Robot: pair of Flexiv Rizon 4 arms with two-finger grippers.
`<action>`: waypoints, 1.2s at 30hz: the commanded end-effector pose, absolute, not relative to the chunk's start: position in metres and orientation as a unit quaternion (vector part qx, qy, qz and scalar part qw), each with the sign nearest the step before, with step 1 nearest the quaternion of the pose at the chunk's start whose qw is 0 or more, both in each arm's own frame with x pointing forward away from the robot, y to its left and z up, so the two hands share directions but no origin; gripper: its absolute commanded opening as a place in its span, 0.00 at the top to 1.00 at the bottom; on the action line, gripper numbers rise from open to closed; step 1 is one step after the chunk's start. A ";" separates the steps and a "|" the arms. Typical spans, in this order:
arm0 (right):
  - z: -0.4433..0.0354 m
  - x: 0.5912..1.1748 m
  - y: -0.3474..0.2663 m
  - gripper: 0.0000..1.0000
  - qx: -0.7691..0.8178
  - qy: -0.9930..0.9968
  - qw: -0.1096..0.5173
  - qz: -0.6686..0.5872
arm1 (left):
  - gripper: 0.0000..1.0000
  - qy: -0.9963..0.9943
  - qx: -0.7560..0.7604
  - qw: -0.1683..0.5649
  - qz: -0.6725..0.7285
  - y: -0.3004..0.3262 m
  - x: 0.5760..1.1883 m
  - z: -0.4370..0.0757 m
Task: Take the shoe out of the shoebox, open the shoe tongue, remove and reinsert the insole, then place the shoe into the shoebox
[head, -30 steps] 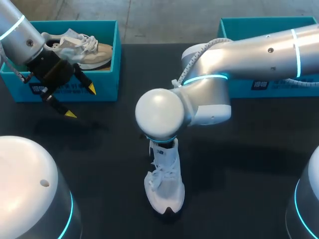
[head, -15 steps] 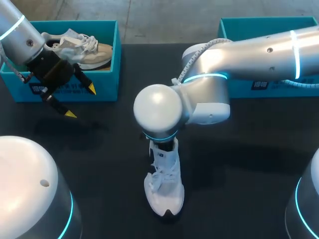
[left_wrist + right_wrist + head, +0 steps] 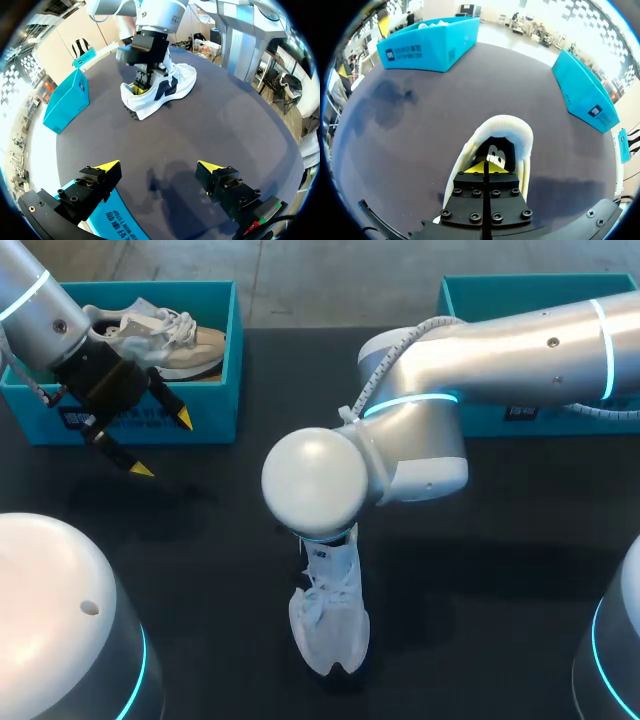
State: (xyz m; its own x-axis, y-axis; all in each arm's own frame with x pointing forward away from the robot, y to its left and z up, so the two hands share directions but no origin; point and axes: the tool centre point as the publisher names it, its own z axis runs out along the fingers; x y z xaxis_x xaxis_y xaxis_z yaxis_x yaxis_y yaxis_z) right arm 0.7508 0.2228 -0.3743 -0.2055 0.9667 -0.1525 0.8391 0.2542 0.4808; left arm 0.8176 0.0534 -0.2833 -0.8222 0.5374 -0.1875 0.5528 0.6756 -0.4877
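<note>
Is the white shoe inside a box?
No, the white shoe stands on the table, not in a box.

From above, the right arm's round joint (image 3: 313,483) hides the right tool (image 3: 489,167) and the white sneaker's (image 3: 330,625) heel. The upper-right shoebox (image 3: 530,282) runs behind that arm and off the frame.

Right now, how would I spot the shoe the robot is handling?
Look at the black table. Mid-table, under the right arm, stands a white shoe. The other shoe is beige and lies inside a blue box at the left.
</note>
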 end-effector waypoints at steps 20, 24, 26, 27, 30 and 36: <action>-0.364 0.733 0.223 1.00 0.740 0.639 0.157 0.137 | 0.00 0.916 0.298 0.014 -0.270 0.054 0.817 -0.283; -0.369 0.725 0.223 1.00 0.746 0.635 0.151 0.132 | 0.00 0.916 0.298 0.014 -0.270 0.054 0.817 -0.283; -0.370 0.721 0.224 1.00 0.748 0.634 0.149 0.125 | 0.00 0.916 0.298 0.014 -0.270 0.054 0.817 -0.283; -0.371 0.720 0.224 1.00 0.750 0.633 0.147 0.123 | 0.00 0.916 0.298 0.014 -0.270 0.054 0.817 -0.283; -0.371 0.717 0.225 1.00 0.753 0.632 0.145 0.117 | 0.00 0.916 0.298 0.014 -0.270 0.054 0.817 -0.283; -0.374 0.712 0.224 1.00 0.761 0.625 0.135 0.103 | 0.00 0.916 0.298 0.014 -0.270 0.054 0.817 -0.283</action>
